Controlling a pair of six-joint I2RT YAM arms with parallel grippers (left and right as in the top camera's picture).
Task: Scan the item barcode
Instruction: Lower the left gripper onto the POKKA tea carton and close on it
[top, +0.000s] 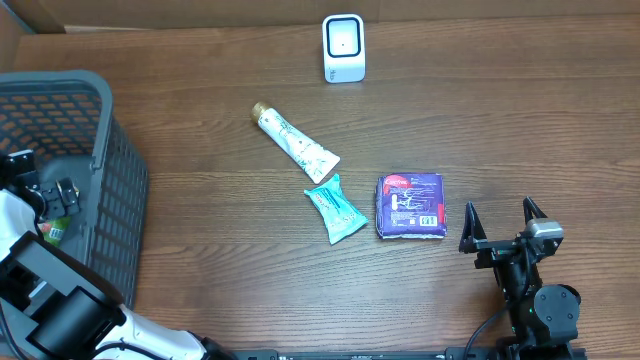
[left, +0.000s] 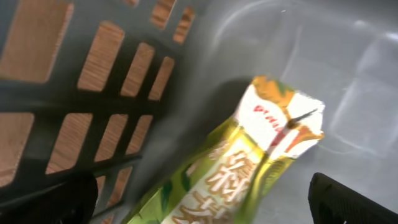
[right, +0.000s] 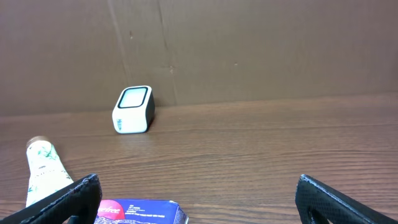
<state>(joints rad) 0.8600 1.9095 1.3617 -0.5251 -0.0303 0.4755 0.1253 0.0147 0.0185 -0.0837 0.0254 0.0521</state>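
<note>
**A:** Entry: which step is in hand?

**B:** Pickup, by my reading. The left arm is down inside the grey basket (top: 98, 150) at 9 o'clock on the surface. The left jaws are spread wide, one finger on either side of a green-and-yellow carton (left: 249, 155) lying on the basket floor. They are not touching it as far as the wrist view shows, so nothing is gripped yet.

**A:** So that carton is the item?

**B:** Probably, since it is the only thing the jaws bracket. Its printed face is up, and I cannot see a barcode on it.

**A:** Right arm?

**B:** Parked at 4 o'clock, right jaws spread and empty, just beside the purple pack (top: 410, 205). A teal sachet (top: 335, 208) and a white tube (top: 295, 145) lie near the centre, untouched.

**A:** Scanner?

**B:** The white scanner (top: 343, 48) stands at 12 o'clock, its window facing the centre, well apart from the basket.

**A:** What does the next move call for?

**B:** Closing squarely across the carton's narrow sides and lifting clear of the basket wall. Then carry it towards 12 o'clock and turn the barcode face to the window. The carton looks light and glossy, so it may slip.
</note>
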